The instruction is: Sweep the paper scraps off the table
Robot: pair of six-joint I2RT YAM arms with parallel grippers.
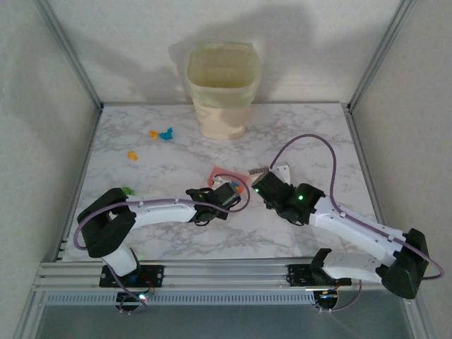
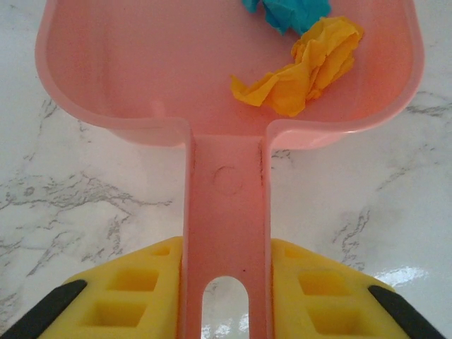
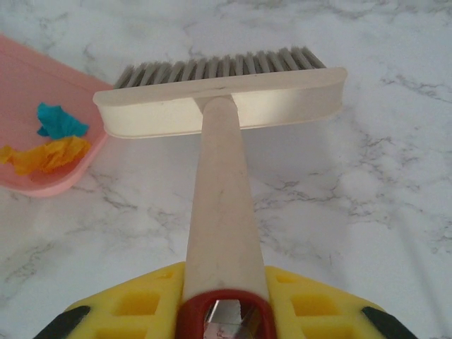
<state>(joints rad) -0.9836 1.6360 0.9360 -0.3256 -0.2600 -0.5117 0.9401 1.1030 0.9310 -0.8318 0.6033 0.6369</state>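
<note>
Right tool [image 3: 222, 307] clamped on brush [image 3: 219, 106] handle; left tool [image 2: 226, 304] clamped on dustpan [image 2: 141, 78] handle — orange and blue paper scraps [image 2: 304, 67] already in pan. Loose scraps [image 1: 161, 133] lie on worktop [image 1: 311, 134] far-left of brush, beyond dustpan — left arm [image 1: 162, 208] nearer. Bristle row runs crosswise to handle. Green bit [image 1: 127, 191] beside left arm, probably paper.
</note>
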